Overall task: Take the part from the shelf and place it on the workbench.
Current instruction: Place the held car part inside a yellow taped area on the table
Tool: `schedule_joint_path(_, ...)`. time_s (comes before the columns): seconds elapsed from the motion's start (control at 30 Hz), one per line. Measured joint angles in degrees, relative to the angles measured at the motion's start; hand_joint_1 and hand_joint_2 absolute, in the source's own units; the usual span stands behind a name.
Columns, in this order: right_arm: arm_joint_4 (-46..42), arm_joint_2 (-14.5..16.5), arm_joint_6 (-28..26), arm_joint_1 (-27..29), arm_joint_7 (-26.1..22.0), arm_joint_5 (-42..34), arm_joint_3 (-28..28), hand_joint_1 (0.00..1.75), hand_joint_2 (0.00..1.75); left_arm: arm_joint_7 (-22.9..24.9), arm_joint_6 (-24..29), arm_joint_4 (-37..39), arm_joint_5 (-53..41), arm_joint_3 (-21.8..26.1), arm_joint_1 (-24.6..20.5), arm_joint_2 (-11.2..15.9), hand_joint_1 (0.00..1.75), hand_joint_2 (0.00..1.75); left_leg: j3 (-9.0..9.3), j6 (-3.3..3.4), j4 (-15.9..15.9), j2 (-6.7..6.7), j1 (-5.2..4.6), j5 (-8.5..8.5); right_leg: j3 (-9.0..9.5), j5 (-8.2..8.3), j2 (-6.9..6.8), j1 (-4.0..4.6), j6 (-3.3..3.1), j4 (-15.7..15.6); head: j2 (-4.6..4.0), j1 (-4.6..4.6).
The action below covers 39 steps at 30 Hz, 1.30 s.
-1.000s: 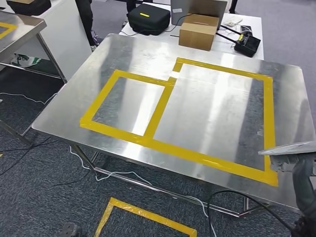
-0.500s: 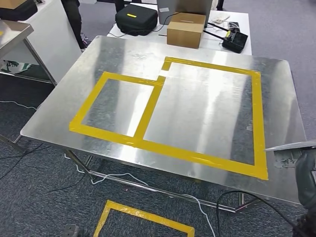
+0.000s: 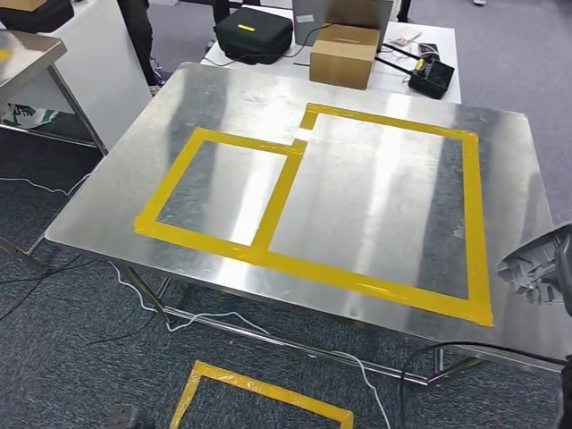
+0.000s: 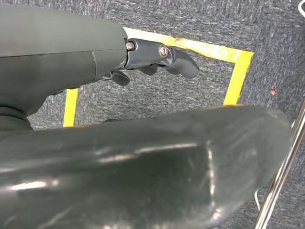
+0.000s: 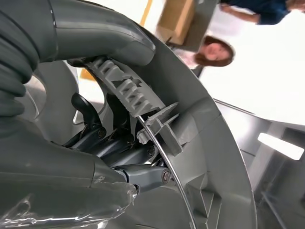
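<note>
At the right edge of the shiny steel workbench [image 3: 222,98], beside its larger yellow-taped rectangle [image 3: 475,223], the grey ribbed plastic part [image 3: 533,264] is held by the right hand [image 5: 118,148], fingers closed around its rim. The left hand [image 4: 158,59] is seen over carpet and floor tape, fingers loosely apart, holding nothing. For a good placement, the part should be carried inward over the taped rectangle, levelled, lowered until it rests flat, and released only once it is supported, since a tilted release near the edge risks a fall.
</note>
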Motion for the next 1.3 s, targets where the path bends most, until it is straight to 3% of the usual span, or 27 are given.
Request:
schedule_joint_path(0.1, 4.47, -2.34, 1.20, -2.49, 1.22, -0.01, -1.38, 1.75, 1.75, 0.12, 0.00, 0.03, -0.36, -0.08, -0.07, 0.29, 0.00, 0.00, -0.24, -0.78, -0.10, 0.01, -0.17, 0.21, 0.28, 0.23, 0.34, 0.14, -1.19, -1.14, 0.00, -0.10)
schedule_joint_path(0.17, 7.00, -3.69, 2.09, -3.88, 1.64, -0.20, -1.84, 1.75, 1.75, 0.25, 0.00, 0.05, -0.51, -0.15, -0.12, 0.42, 0.00, 0.00, -0.81, -1.33, 0.88, -0.01, -0.12, -0.66, 0.13, 0.42, 0.40, 0.01, -1.85, -1.22, 0.00, -0.11)
schedule_joint_path(0.2, 8.27, -4.45, 2.57, -4.57, 1.74, -0.27, -1.98, 1.75, 1.75, 0.27, 0.00, 0.08, -0.62, -0.21, -0.18, 0.46, 0.00, 0.00, -1.83, -1.58, 2.94, -0.02, -0.08, -1.95, 0.09, 0.51, 0.39, -0.08, -2.12, -1.27, 0.00, -0.16)
schedule_joint_path(0.27, 11.50, -6.27, 3.93, -6.29, 1.68, -0.14, -2.06, 1.75, 1.75, 0.29, -0.02, 0.21, -0.88, -0.38, -0.26, 0.48, 0.00, 0.00, -5.58, -1.84, 10.36, -0.03, -0.03, -5.42, -0.09, 0.59, 0.39, -0.06, -2.44, -1.27, 0.00, -0.32)
schedule_joint_path(0.3, 13.34, -7.29, 4.65, -7.22, 1.62, 0.02, -2.02, 1.75, 1.75, 0.30, -0.04, 0.28, -0.99, -0.46, -0.26, 0.51, 0.00, 0.00, -7.53, -1.83, 13.96, -0.03, -0.01, -6.62, -0.18, 0.62, 0.40, -0.02, -2.51, -1.27, 0.00, -0.36)
schedule_joint_path(0.33, 15.43, -8.49, 5.56, -8.24, 1.55, 0.32, -1.86, 1.75, 1.75, 0.30, -0.07, 0.37, -1.08, -0.56, -0.25, 0.57, 0.00, 0.00, -8.76, -1.72, 15.96, -0.03, -0.02, -6.75, -0.25, 0.65, 0.43, 0.03, -2.56, -1.27, 0.00, -0.41)
schedule_joint_path(0.37, 17.45, -9.75, 6.49, -9.16, 1.52, 0.72, -1.52, 1.75, 1.75, 0.30, -0.11, 0.43, -1.14, -0.69, -0.25, 0.66, 0.00, 0.00, -8.90, -1.52, 15.77, -0.04, -0.05, -5.77, -0.28, 0.67, 0.45, 0.09, -2.57, -1.27, 0.00, -0.45)
schedule_joint_path(0.4, 19.39, -11.05, 7.39, -10.07, 1.47, 1.16, -1.00, 1.75, 1.75, 0.29, -0.16, 0.48, -1.22, -0.82, -0.27, 0.75, 0.00, 0.00, -7.95, -1.22, 13.47, -0.05, -0.10, -3.96, -0.28, 0.68, 0.47, 0.14, -2.54, -1.27, 0.00, -0.44)
schedule_joint_path(0.47, 23.07, -13.71, 8.91, -12.20, 1.25, 2.25, 0.75, 1.75, 1.75, 0.24, -0.25, 0.52, -1.45, -1.05, -0.36, 1.01, 0.00, 0.00, -4.50, -0.41, 6.14, -0.07, -0.37, -0.27, -0.33, 0.72, 0.56, 0.28, -2.37, -1.17, 0.00, -0.44)
schedule_joint_path(0.5, 24.92, -15.02, 9.41, -13.48, 1.07, 2.75, 1.85, 1.75, 1.75, 0.19, -0.26, 0.53, -1.56, -1.15, -0.45, 1.13, 0.00, 0.00, -3.08, -0.15, 3.08, -0.04, -0.48, 0.73, -0.46, 0.77, 0.64, 0.37, -2.19, -1.08, 0.00, -0.43)
schedule_joint_path(0.57, 29.26, -17.97, 10.59, -16.32, 0.68, 3.54, 4.77, 1.75, 1.75, 0.10, -0.28, 0.59, -1.74, -1.34, -0.59, 1.36, 0.00, 0.00, -2.04, 0.14, 0.37, -0.01, -0.70, 1.16, -0.76, 0.94, 0.75, 0.45, -1.64, -1.04, 0.00, -0.37)
schedule_joint_path(0.67, 36.19, -22.50, 12.86, -20.98, 0.17, 3.86, 10.30, 1.75, 1.75, 0.05, -0.31, 0.74, -2.14, -1.61, -0.68, 1.64, 0.00, 0.00, -2.14, 0.77, -0.08, -0.03, -0.56, 1.59, -1.25, 0.71, 0.51, 0.22, -0.69, -0.74, 0.00, -0.35)
schedule_joint_path(0.73, 40.44, -25.06, 14.13, -24.52, -0.30, 3.83, 13.91, 1.75, 1.75, 0.05, -0.33, 0.81, -2.32, -1.82, -0.76, 1.81, 0.00, 0.00, -2.10, 1.17, -0.31, -0.07, -0.29, 1.84, -3.27, -1.70, 0.25, 0.18, -0.15, 3.43, 0.00, -0.11)
schedule_joint_path(0.8, 44.37, -27.07, 15.27, -27.44, -0.86, 3.80, 17.44, 1.75, 1.75, 0.09, -0.40, 0.86, -2.60, -1.97, -0.81, 1.90, 0.00, 0.00, -2.10, 1.31, -0.29, -0.12, -0.26, 1.84, -6.53, -4.96, 0.21, 0.15, 0.28, 10.69, 0.00, 0.09)
schedule_joint_path(0.87, 50.22, -28.45, 16.26, -31.80, -1.68, 4.18, 22.14, 1.75, 1.75, 0.31, -0.48, 0.99, -2.99, -2.28, -0.85, 1.92, 0.00, 0.00, -2.08, 1.29, -0.22, -0.12, -0.19, 1.83, -8.62, -5.61, 0.18, -0.02, 0.59, 14.70, 0.00, 0.16)
schedule_joint_path(0.9, 53.96, -29.03, 16.62, -34.89, -2.17, 4.61, 25.25, 1.75, 1.75, 0.45, -0.53, 1.08, -3.15, -2.50, -0.98, 1.94, 0.00, 0.00, -2.06, 1.21, -0.17, -0.06, -0.13, 1.82, -8.27, -4.38, 0.15, -0.15, 0.73, 13.71, 0.00, 0.16)
schedule_joint_path(0.97, 61.53, -30.04, 17.15, -41.05, -3.07, 5.56, 32.06, 1.75, 1.75, 0.69, -0.64, 1.25, -3.42, -2.91, -1.44, 1.97, 0.00, 0.00, -1.98, 0.78, 0.00, 0.02, 0.09, 1.75, -5.12, -0.44, 0.04, -0.49, 1.12, 7.01, 0.00, 0.21)
schedule_joint_path(1.0, 64.74, -30.35, 17.43, -43.37, -3.44, 6.00, 35.16, 1.75, 1.75, 0.75, -0.69, 1.29, -3.50, -3.07, -1.69, 2.15, 0.00, 0.00, -2.00, 0.42, 0.09, -0.08, 0.15, 1.72, -3.35, 0.75, 0.05, -0.54, 1.35, 3.50, 0.00, 0.32)
schedule_joint_path(1.03, 67.65, -30.43, 17.73, -45.19, -3.86, 6.49, 38.04, 1.75, 1.75, 0.86, -0.72, 1.32, -3.62, -3.23, -1.85, 2.28, 0.00, 0.00, -2.12, 0.06, 0.26, -0.26, 0.12, 1.73, -2.06, 1.34, 0.13, -0.61, 1.17, 1.01, 0.00, 0.41)
schedule_joint_path(1.07, 70.14, -30.34, 17.85, -46.65, -4.18, 7.05, 40.54, 1.75, 1.75, 0.99, -0.75, 1.34, -3.72, -3.40, -1.92, 2.42, 0.00, 0.00, -2.29, -0.22, 0.36, -0.42, 0.03, 1.79, -1.44, 1.36, 0.21, -0.63, 0.84, -0.27, 0.00, 0.37)
schedule_joint_path(1.2, 78.99, -29.49, 16.77, -50.66, -5.75, 9.52, 50.02, 1.75, 1.75, 1.61, -0.83, 1.46, -3.97, -4.12, -2.00, 2.36, 0.00, 0.00, -3.08, -1.19, 0.84, -0.64, 0.11, 1.65, -1.69, 1.46, 0.38, -0.43, -1.30, -0.47, 0.00, -0.22)
schedule_joint_path(1.23, 80.66, -29.12, 16.49, -51.57, -6.27, 9.85, 51.93, 1.75, 1.75, 1.72, -0.85, 1.50, -3.98, -4.24, -2.07, 2.31, 0.00, 0.00, -3.86, -1.46, 2.45, -0.63, 0.16, 0.63, -1.72, 1.55, 0.42, -0.45, -1.70, -0.52, 0.00, -0.26)
schedule_joint_path(1.3, 83.58, -28.17, 15.91, -52.87, -7.00, 10.29, 55.33, 1.75, 1.75, 1.96, -0.90, 1.60, -3.98, -4.36, -2.24, 2.17, 0.00, 0.00, -7.22, -1.77, 9.27, -0.60, 0.17, -2.72, -1.74, 1.61, 0.51, -0.41, -2.15, -0.58, 0.00, -0.42)
